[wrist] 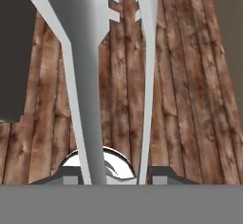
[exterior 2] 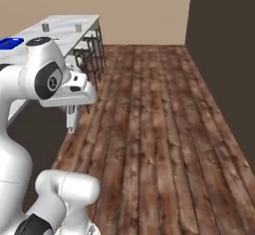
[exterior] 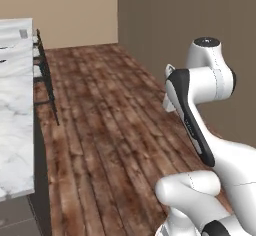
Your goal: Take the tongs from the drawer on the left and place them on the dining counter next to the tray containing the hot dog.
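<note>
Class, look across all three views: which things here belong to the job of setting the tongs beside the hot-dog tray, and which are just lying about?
Belong to the job:
- tongs, held in the claw
- blue tray
- dining counter

Just lying about:
- stools along the counter
- two small grey cups on the counter
- wooden floor

Floor: brown wooden planks (exterior 2: 159, 129), visibly grained and knotted, running from the near foreground to the far wall.

Far wall: plain tan (exterior: 75, 10), meeting the floor along a straight line.

Right wall: dark grey-brown panel (exterior 2: 224, 45), reaching from the floor upward and adjoining the tan wall at the far corner.

Stools: black-framed (exterior 2: 89, 47), ranged along the left side, standing on the planks.

Two small grey cups (exterior 2: 46, 27) stand at the far left, set apart from each other.
</note>
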